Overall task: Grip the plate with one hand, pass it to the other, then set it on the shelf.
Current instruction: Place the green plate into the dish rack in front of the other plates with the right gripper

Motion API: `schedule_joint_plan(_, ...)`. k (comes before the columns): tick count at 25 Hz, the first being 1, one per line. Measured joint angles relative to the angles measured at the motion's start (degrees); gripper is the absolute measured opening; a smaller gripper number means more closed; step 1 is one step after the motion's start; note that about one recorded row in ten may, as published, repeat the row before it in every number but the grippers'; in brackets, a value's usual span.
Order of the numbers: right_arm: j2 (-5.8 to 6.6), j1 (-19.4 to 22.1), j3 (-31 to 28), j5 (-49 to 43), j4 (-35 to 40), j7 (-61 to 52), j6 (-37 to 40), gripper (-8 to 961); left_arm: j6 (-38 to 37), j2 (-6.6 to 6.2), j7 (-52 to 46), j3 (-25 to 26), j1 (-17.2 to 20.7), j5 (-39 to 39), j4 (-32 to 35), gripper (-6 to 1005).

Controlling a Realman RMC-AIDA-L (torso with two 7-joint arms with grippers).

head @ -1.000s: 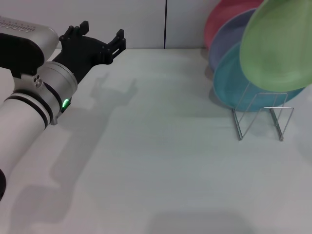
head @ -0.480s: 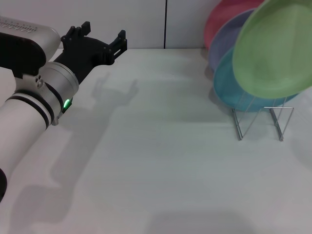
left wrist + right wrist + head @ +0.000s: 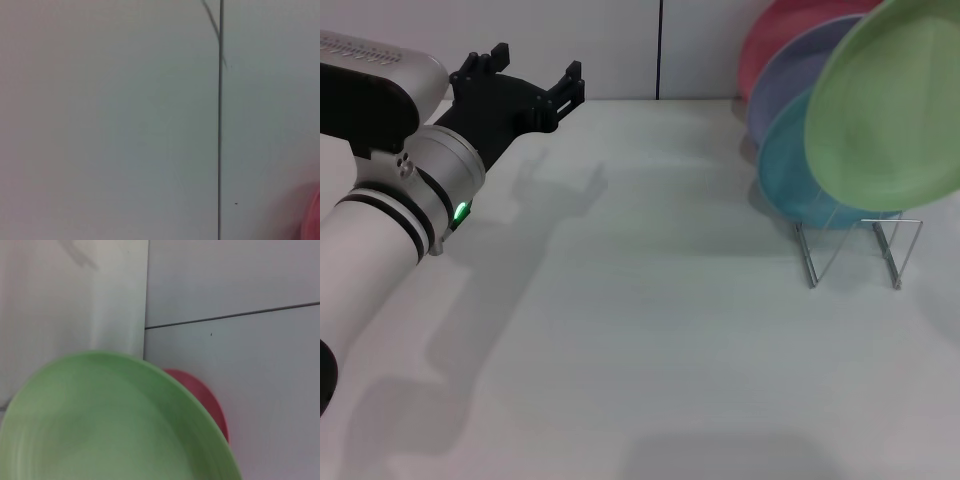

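At 2 o'clock, green plate (image 3: 888,112) hangs above the shelf (image 3: 855,250); right hand gripping the plate. Left hand (image 3: 528,85) open at 10. Next: lower into a loop.

matte plastic green plate (image 3: 890,110), thin shiny wire shelf (image 3: 860,250), smooth matte table (image 3: 650,330).

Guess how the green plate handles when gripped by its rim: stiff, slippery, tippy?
The green plate is a thin, shallow disc of what looks like matte plastic, so probably light and stiff. The smooth rim may slip. Tilted above the wire rack, it would likely swing if held at one edge.
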State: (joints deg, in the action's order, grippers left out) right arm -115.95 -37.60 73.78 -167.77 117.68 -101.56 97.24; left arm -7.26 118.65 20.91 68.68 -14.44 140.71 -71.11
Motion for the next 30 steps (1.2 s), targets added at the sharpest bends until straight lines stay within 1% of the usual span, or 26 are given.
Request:
schedule_joint_plan(9,0.03,0.3,0.0,0.0,-0.3,0.8,0.0,24,0.1,0.0,0.0,-0.2,-0.2,-0.4,0.3,856)
schedule_joint_plan(13,0.33,0.4,0.0,0.0,-0.3,1.0,-0.1,23,0.1,-0.08,0.0,-0.3,-0.2,-0.6,0.3,856)
schedule_joint_plan(30,0.6,1.3,-0.1,-0.1,0.2,5.8,-1.9,24,0.0,-0.02,0.0,-0.7,-0.8,-0.7,0.9,856)
